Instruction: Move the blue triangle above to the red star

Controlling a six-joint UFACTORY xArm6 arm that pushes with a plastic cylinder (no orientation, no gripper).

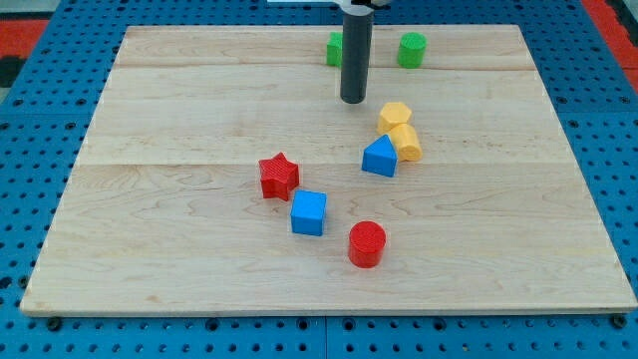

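The blue triangle (380, 158) lies right of the board's centre, touching the lower of two yellow blocks. The red star (279, 176) lies to its left, near the board's centre. My tip (353, 101) stands above and slightly left of the blue triangle, apart from it, and well above and right of the red star. The rod rises from the tip out of the view's top.
Two yellow blocks (395, 116) (406, 143) sit just above and right of the triangle. A blue cube (309, 212) and a red cylinder (367, 243) lie below the star. Two green blocks (335, 48) (412, 49) sit near the wooden board's (150, 199) top edge; the rod partly hides the left one.
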